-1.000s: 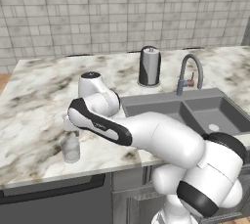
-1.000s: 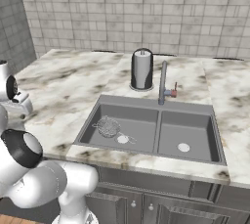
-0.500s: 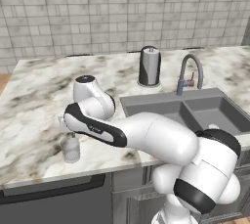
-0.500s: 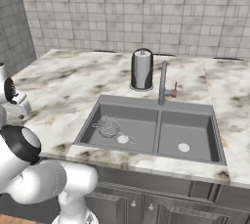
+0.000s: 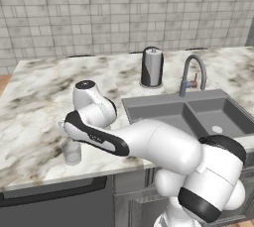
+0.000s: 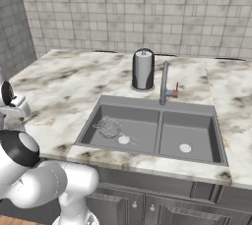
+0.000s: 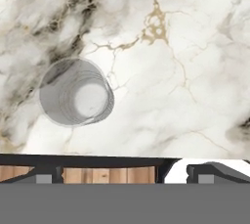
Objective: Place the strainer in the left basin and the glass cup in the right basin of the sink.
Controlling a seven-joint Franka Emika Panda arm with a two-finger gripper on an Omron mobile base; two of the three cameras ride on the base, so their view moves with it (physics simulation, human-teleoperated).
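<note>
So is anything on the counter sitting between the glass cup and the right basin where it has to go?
Nothing visible does. The glass cup stands upright on bare marble near the counter's front edge; the strainer already lies in the left basin, and the right basin is free.

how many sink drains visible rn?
2. One in the left basin, beside the strainer: drain. One in the right basin: drain.
</note>
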